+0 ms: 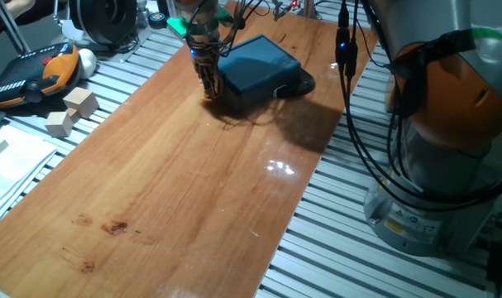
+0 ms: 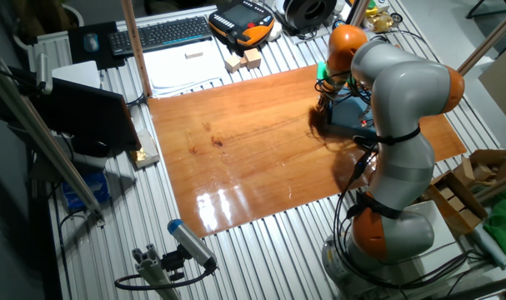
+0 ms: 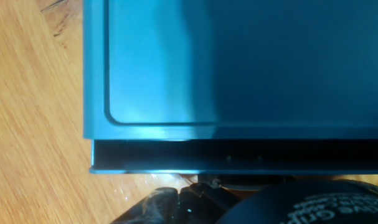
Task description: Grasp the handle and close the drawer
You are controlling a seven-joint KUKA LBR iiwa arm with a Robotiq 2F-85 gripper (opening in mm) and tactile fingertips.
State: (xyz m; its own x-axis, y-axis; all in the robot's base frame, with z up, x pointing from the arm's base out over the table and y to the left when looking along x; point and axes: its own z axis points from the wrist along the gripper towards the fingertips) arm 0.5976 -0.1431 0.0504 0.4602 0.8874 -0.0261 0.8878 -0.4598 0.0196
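The gripper [image 1: 208, 85] stood upright with its fingertips down at the front face of the dark teal box [image 1: 259, 64], at the far end of the wooden desk [image 1: 176, 182]. Whether its fingers were closed on anything could not be told: in the hand view the dark fingers [image 3: 176, 205] filled the lower edge and hid the spot between them. Just above them a small pale glint at the middle of the drawer front may have been the handle [image 3: 215, 182], though it was too hidden to be sure. The drawer [image 3: 238, 163] showed as a thin dark gap under the lid's front edge, protruding only slightly; nothing of its inside or contents was visible. The box's flat top was bare. Beyond the desk, on the slatted surface, lay a few wooden blocks [image 1: 71, 112] and an orange-and-black pendant [image 1: 35, 73].
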